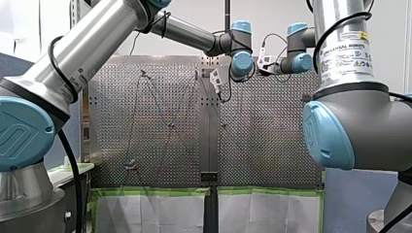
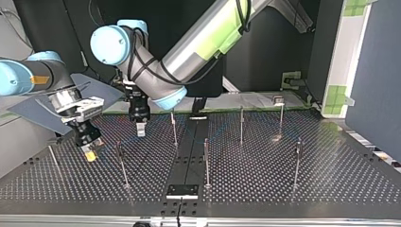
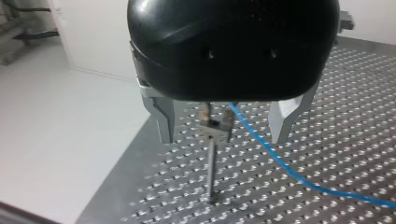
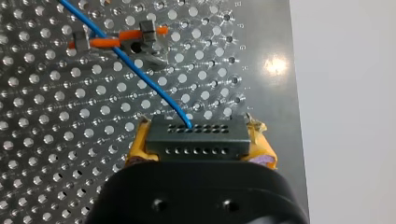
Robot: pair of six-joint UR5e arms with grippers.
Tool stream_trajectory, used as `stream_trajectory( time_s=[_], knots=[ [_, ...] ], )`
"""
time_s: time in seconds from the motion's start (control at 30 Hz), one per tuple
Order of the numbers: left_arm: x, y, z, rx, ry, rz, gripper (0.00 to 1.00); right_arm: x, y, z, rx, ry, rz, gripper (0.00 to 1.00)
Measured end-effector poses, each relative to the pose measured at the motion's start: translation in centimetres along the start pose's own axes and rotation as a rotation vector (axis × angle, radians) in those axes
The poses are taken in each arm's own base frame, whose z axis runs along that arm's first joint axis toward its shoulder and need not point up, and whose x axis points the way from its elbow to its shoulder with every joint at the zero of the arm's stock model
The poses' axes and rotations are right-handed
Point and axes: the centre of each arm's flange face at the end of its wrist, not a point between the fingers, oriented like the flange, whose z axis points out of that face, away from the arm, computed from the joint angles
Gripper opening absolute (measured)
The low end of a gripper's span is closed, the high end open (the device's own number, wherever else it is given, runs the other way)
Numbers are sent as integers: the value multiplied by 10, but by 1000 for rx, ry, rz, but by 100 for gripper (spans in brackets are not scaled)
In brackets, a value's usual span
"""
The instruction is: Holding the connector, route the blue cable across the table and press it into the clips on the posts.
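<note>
Yellow-padded right claw (image 4: 201,145) grasps the connector (image 4: 196,133), seemingly tensioning the blue cable (image 4: 144,79) for my released left claw (image 3: 223,134) straddling a clip (image 3: 212,127).

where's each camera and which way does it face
front: behind my left arm and my right arm, looking over the perforated metal table
top: across the table, facing them; my left gripper, my right gripper show
left wrist: above a thin metal post; own fingers open
right wrist: own yellow pads clamp the black rectangular connector
wrist views share the thin blue cable
</note>
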Motion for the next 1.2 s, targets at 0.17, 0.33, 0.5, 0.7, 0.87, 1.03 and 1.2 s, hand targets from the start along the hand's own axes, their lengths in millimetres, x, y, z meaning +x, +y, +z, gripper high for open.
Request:
stream_trajectory(
  time_s=[0.17, 0.33, 0.5, 0.7, 0.87, 1.03, 1.2],
  knots=[
    [-15, 4, -5, 9, -27, -60, 100, 1, 4, -1, -7, 1, -1, 0],
    [-27, 0, -17, 52, -44, -114, 100, 2, 10, -3, -15, 2, -3, 0],
    [-42, -2, -32, 92, -65, -183, 100, 2, 13, -4, -21, 2, -4, 0],
    [-58, -2, -46, 134, -88, -251, 100, 2, 14, -4, -22, 2, -3, 0],
    [-74, 6, -55, 137, -122, -304, 100, 2, 15, -5, -23, 2, -2, 0],
    [-89, 14, -62, 122, -160, -306, 100, 3, 16, -5, -25, 2, -3, 0],
    [-103, 26, -71, 86, -204, -299, 100, 3, 17, -5, -27, 3, -2, 0]
  ],
)
